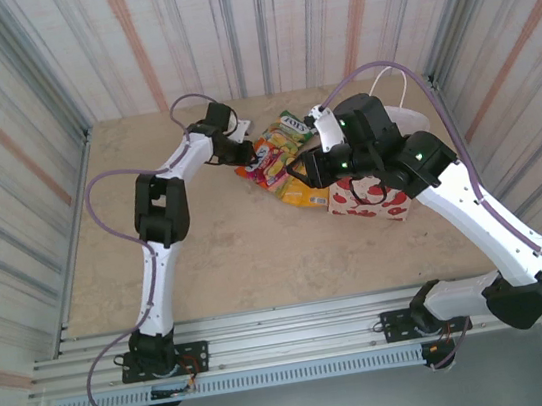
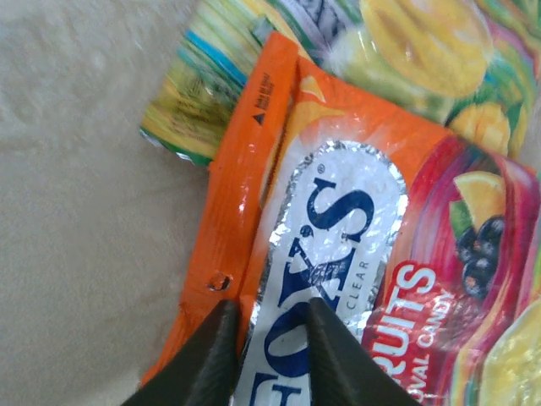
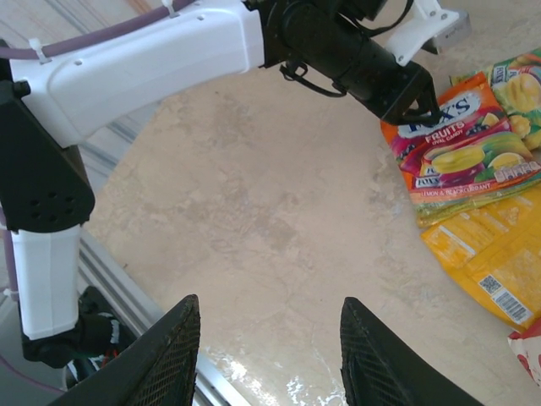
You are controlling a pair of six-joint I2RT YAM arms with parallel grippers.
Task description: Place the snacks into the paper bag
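Observation:
The snacks lie in an overlapping heap at the back of the table. A red-orange Fox's packet [image 2: 338, 237] [image 1: 263, 160] [image 3: 448, 127] rests partly over a green-yellow packet [image 2: 406, 51] [image 1: 288, 126]. An orange-yellow packet [image 3: 486, 249] [image 1: 300, 195] lies nearer. My left gripper [image 2: 270, 311] [image 1: 242, 154] [image 3: 418, 112] points down at the red-orange packet's left edge, jaws drawn close with the foil between them. My right gripper [image 3: 269, 326] [image 1: 303, 172] hangs open over bare table. The paper bag [image 1: 367, 200] [image 3: 531, 353], white with red apples, lies under the right arm.
Corrugated walls [image 1: 17, 117] close in the table on three sides. A metal rail [image 1: 288, 327] runs along the near edge. Bare tabletop [image 1: 237, 248] stretches between the heap and the arm bases. The left arm's white links [image 3: 144, 59] cross the right wrist view.

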